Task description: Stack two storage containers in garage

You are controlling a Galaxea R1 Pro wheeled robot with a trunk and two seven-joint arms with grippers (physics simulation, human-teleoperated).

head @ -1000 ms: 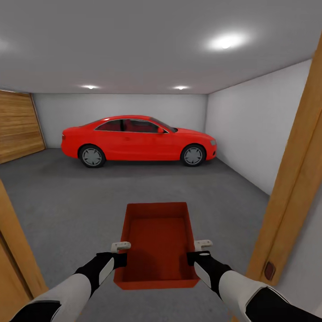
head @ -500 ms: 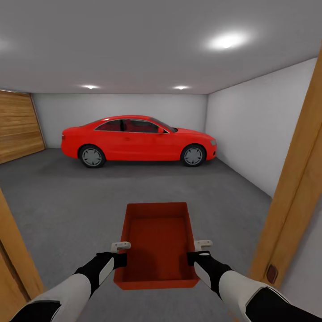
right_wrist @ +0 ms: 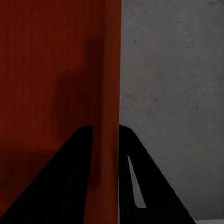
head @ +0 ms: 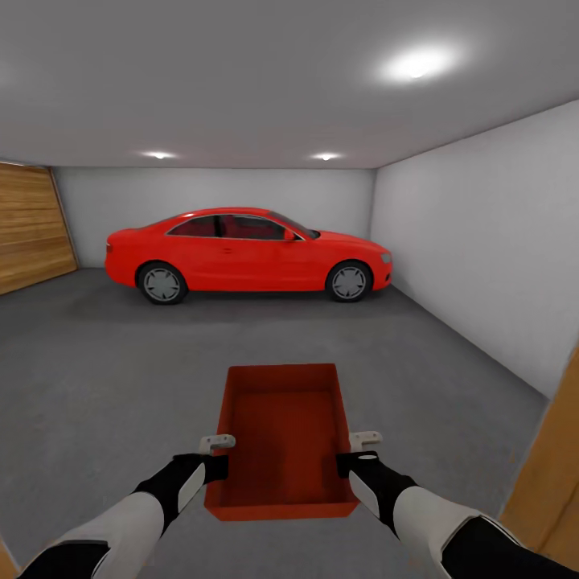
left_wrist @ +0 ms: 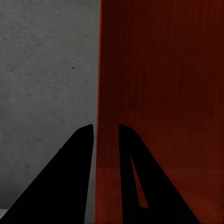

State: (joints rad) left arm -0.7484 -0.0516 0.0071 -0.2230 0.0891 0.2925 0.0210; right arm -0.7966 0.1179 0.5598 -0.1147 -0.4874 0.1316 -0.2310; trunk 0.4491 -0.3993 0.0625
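Head view takes in the garage [head: 474, 233], its grey floor [head: 104, 378] running ahead of the tools to a red car [head: 245, 251] parked far beyond them, with a plank door [head: 28, 233] off to the left. One bin [head: 281, 438] hangs between the tools, above the floor: the left tool [head: 215, 457] pinches its left wall and the right tool [head: 360, 454] its right wall, each narrow on the thin panel, one finger [left_wrist: 65, 186] outside and one inside. Such edge pinches could slip if the base brakes or turns sharply, tipping the bin; lowering unevenly would drop one end first. Compared with a second ago, the wooden door frame has slid almost out of the picture as the camera moved forward; the grip looks unchanged.
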